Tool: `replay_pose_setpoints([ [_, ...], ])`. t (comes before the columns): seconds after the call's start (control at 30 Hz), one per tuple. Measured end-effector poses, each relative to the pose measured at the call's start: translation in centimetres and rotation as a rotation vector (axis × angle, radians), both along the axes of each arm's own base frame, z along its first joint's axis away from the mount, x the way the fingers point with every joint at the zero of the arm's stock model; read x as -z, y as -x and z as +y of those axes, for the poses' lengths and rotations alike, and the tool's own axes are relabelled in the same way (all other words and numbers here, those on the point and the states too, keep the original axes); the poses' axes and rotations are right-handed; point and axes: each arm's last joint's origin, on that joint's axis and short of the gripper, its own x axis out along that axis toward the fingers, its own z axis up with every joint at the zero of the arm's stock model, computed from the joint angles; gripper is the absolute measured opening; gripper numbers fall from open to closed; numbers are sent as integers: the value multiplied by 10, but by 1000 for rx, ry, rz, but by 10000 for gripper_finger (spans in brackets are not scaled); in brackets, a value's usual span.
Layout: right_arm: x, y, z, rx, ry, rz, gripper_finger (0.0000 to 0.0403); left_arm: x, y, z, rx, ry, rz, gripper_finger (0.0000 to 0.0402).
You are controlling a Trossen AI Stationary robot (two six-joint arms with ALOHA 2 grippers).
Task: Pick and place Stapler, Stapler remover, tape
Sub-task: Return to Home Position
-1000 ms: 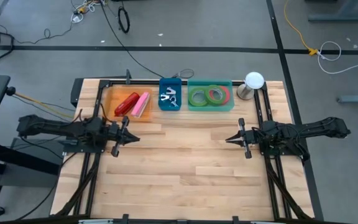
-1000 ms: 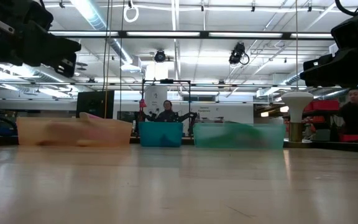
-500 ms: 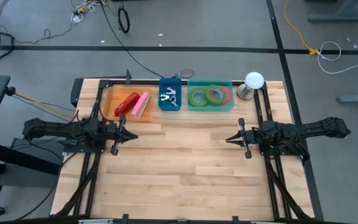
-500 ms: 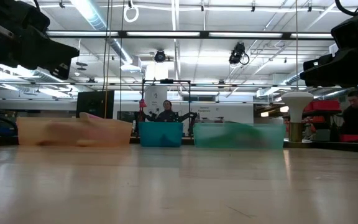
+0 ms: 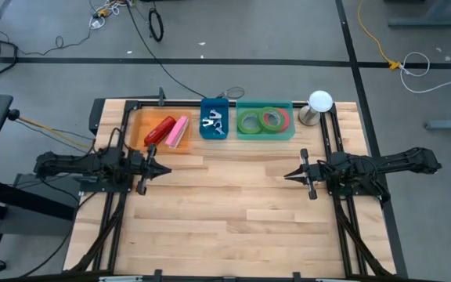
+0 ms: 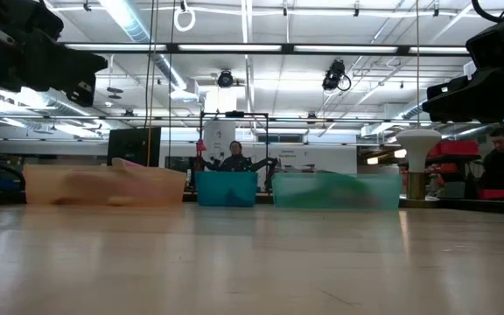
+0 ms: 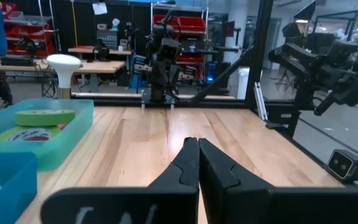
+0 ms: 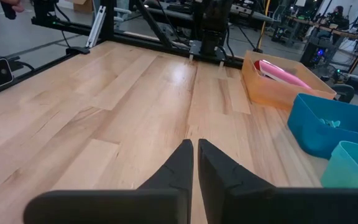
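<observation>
Pale wooden boards are filling the high view; along the upper edge of the table [image 5: 225, 227] three bins are sitting in a row: an orange bin [image 5: 139, 129] at upper left is holding a red stapler [image 5: 159, 130] and a pink stapler [image 5: 178, 131]; a blue bin [image 5: 203, 117] is holding the staple removers [image 5: 214, 122]; a teal bin [image 5: 265, 135] is holding the tape [image 5: 250, 121], green and red-pink rolls lying flat; the left gripper [image 5: 165, 169] is hovering at centre left and the right gripper [image 5: 286, 175] at centre right, both over bare wood. Low view: the bins are lining the middle distance, dark arm bodies are hanging in the upper corners. Left wrist view: the fingers are pressing together on nothing, with tape showing at middle left. Right wrist view: the fingers are almost touching, gripping nothing. Sorting is looking finished; only parking the arms seems left.
</observation>
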Motion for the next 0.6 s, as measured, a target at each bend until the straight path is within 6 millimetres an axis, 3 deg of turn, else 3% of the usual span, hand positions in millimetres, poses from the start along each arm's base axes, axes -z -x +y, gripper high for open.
replay_pose_setpoints([
  [0.33, 0, 0, 0, 0, 0, 0, 25, 1, 0, 0, -17, -3, 9, 1],
  [0.6, 0, 0, 0, 0, 0, 0, 25, 0, -1, 1, -21, 12, 5, 25],
])
